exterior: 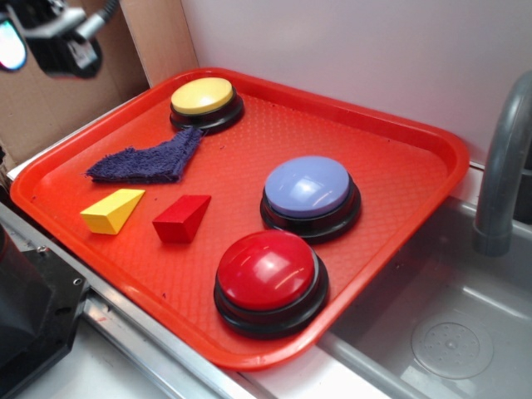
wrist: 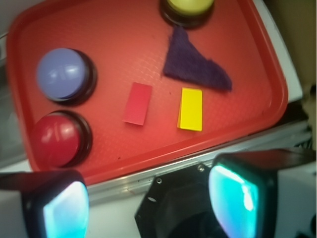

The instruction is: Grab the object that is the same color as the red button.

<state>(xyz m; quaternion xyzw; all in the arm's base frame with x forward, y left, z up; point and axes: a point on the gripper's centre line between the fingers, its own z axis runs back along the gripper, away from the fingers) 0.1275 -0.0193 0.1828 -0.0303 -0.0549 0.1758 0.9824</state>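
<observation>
We saw the gripper (wrist: 148,198) spread wide, empty, hanging high off the tray (exterior: 416,158). The red block (exterior: 182,218) lay on it, between the yellow wedge (exterior: 112,210) and the red button (exterior: 268,274).

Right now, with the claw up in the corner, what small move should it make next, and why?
Probably travel out over the red plastic tray towards the small red wedge block, then descend. The gripper hangs open and empty, off the tray's edge, and that block matches the glossy red dome button.
</observation>
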